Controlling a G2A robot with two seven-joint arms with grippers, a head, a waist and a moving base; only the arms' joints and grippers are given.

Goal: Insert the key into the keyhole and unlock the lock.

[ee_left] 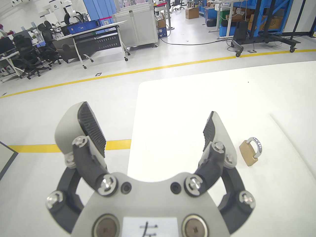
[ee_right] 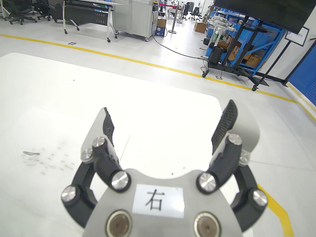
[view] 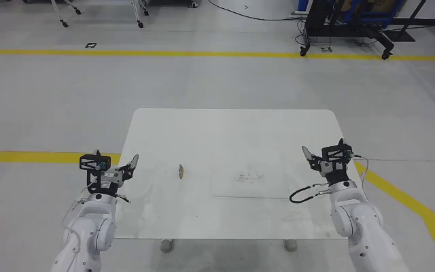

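Top view puts the left gripper at the lower left, straddling the left edge of the white table, its fingers spread wide with nothing between them. The right gripper hangs at the lower right, just inside the right edge, likewise spread and empty. From the left gripper the brass padlock lies to the right in the frame, near but not touching. It reads as a narrow sliver whose long axis runs roughly up and down the frame. In the left wrist view its shackle points toward the upper right, away from the fingers. In the right wrist view a small flat grey piece, probably the key, lies at the left middle of the frame among faint scuff marks. Its length runs roughly across the frame, well apart from the right gripper. Judging by that, the left arm is nearer the padlock and the right arm nearer the key. Padlock and key sit well apart, with open tabletop round both and no edge crowding either approach.
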